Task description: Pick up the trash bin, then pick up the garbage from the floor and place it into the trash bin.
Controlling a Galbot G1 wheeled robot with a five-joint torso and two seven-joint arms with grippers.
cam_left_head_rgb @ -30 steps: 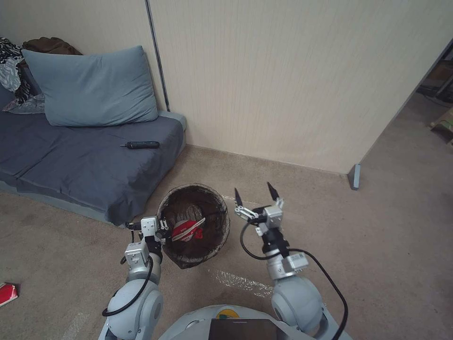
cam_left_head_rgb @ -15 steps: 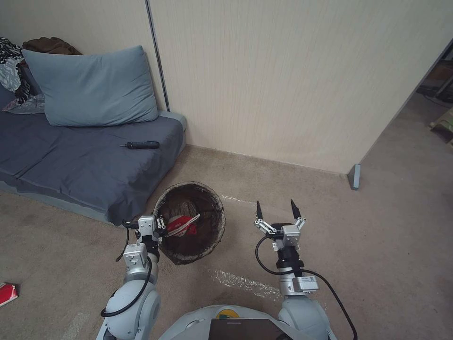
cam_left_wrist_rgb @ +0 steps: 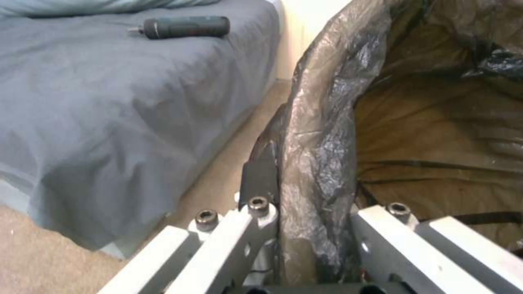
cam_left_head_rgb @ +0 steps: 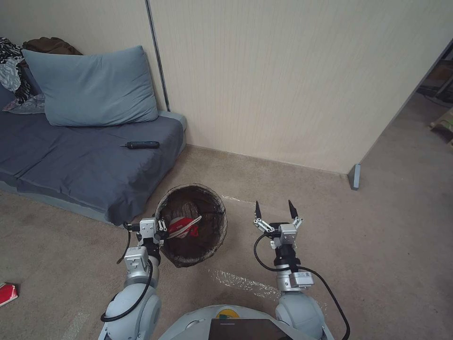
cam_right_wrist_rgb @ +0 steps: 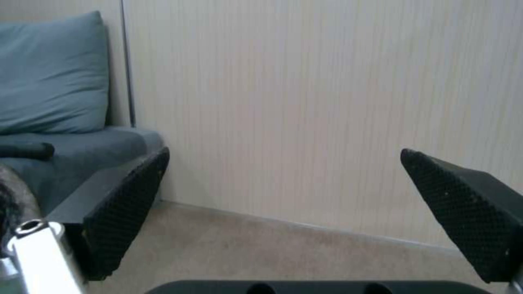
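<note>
While the left end effector [cam_left_head_rgb: 158, 230] is clamped on the rim of the bin [cam_left_head_rgb: 214, 236] to carry it, the right end effector [cam_left_head_rgb: 273, 211] waits spread apart, ready for garbage [cam_left_head_rgb: 8, 293].

trash bin [cam_left_head_rgb: 191, 225] held off the floor just right of the mattress [cam_left_head_rgb: 85, 163], with a wrapper [cam_left_head_rgb: 183, 226] in it; left gripper [cam_left_head_rgb: 158, 226] at its left rim, right gripper [cam_left_head_rgb: 273, 210] apart to its right.

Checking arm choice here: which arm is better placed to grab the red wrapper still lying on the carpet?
Right, probably. The right pincer is open and empty; the left pincer is clamped on the trash bin rim, though the red wrapper lies far left.
</note>
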